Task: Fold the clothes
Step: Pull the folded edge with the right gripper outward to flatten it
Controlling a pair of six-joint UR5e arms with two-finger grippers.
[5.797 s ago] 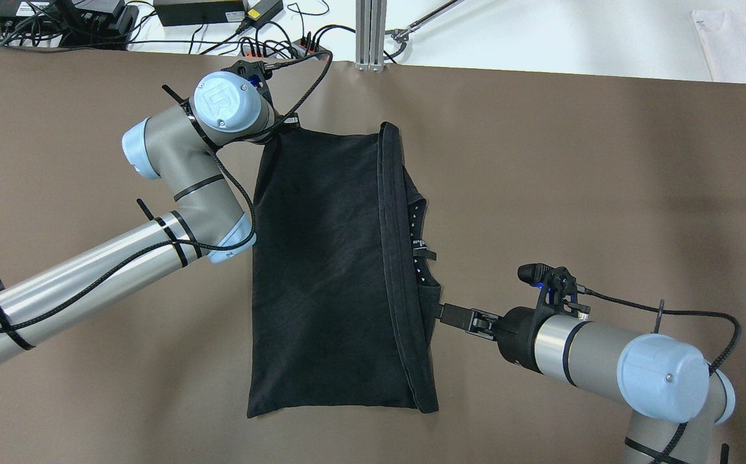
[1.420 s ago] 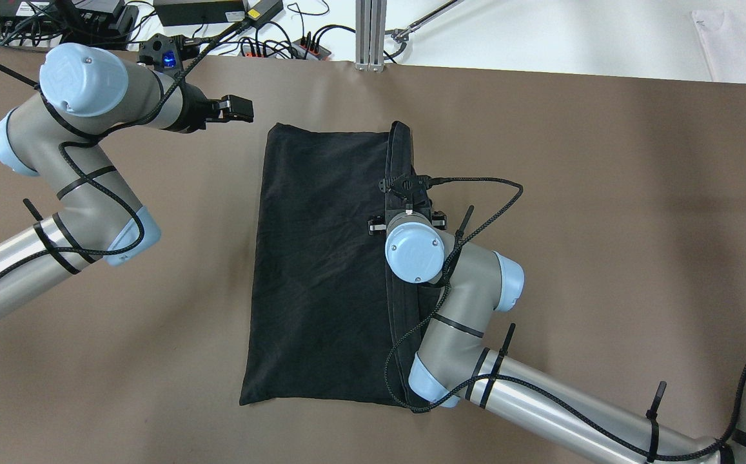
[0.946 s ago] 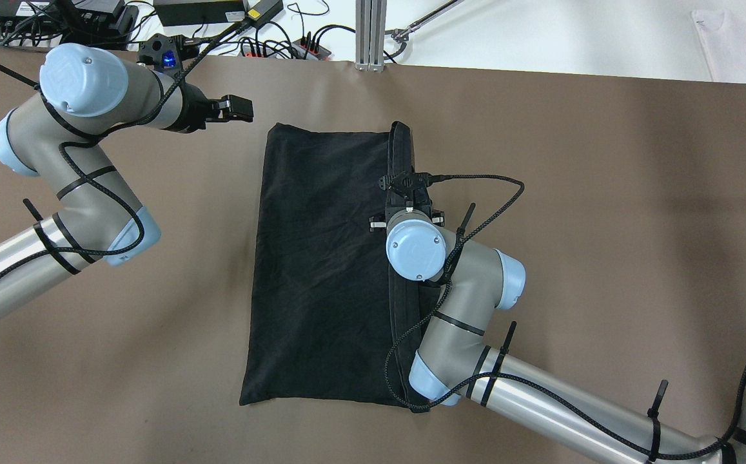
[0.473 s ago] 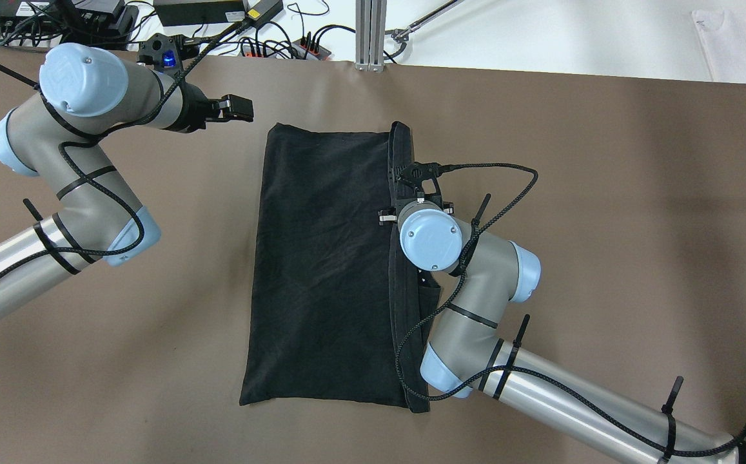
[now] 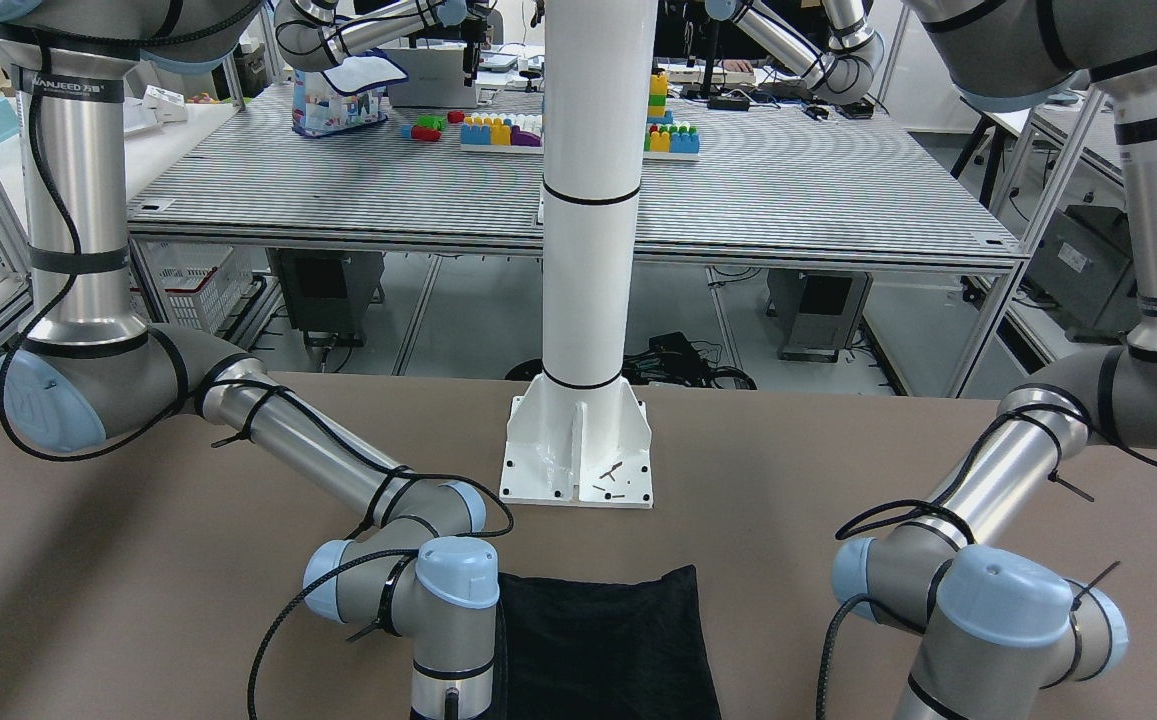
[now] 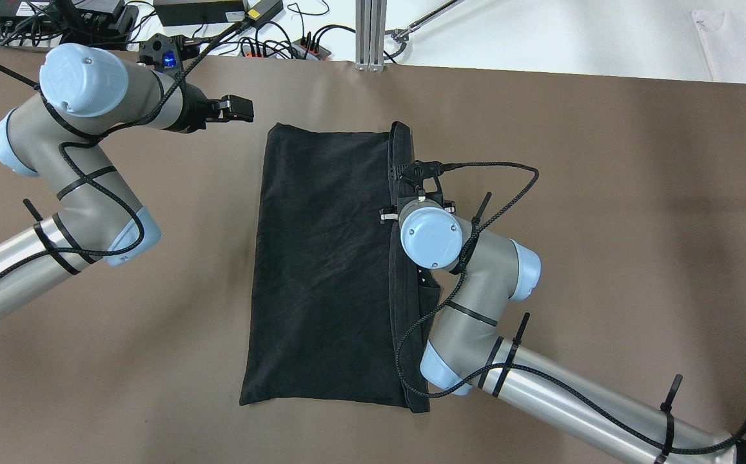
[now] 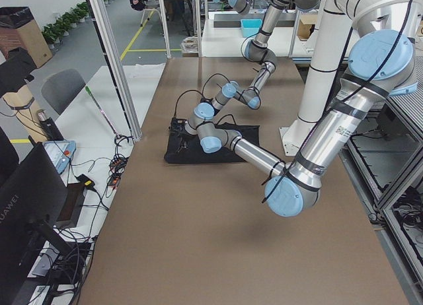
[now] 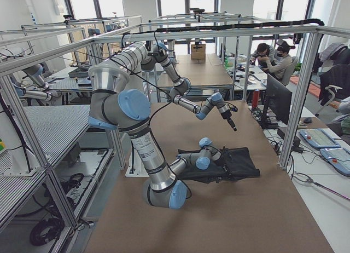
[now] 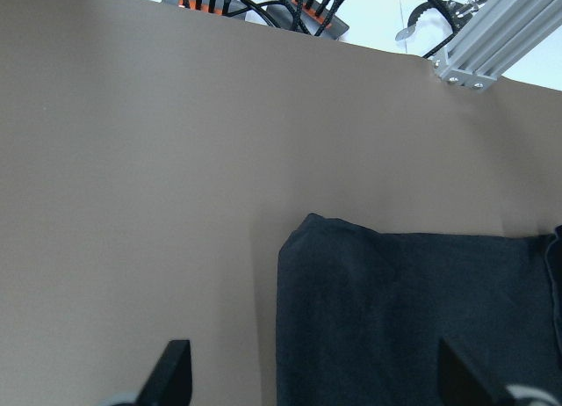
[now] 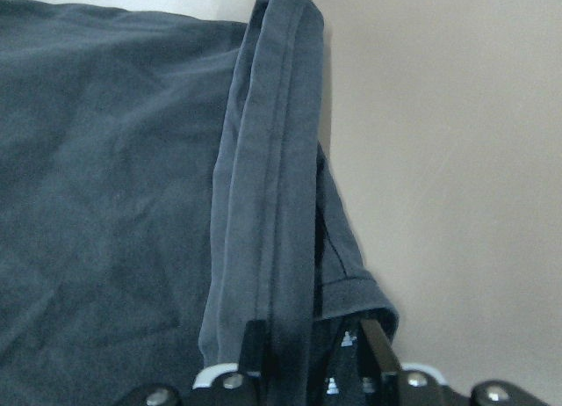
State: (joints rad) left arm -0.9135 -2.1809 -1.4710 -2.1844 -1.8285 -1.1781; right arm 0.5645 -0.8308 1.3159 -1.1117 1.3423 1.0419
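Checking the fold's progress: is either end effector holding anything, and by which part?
The right end effector is opening over the black cloth's hemmed edge on the robot's right. The left end effector is open, holding nothing.

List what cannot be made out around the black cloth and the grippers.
right gripper: overhead view, hidden under its wrist; wrist view leaves its contact with the clothes unclear.
Most of the clothes: front-facing view, cut by bottom edge.
white marks by the hem: right wrist view, too small.
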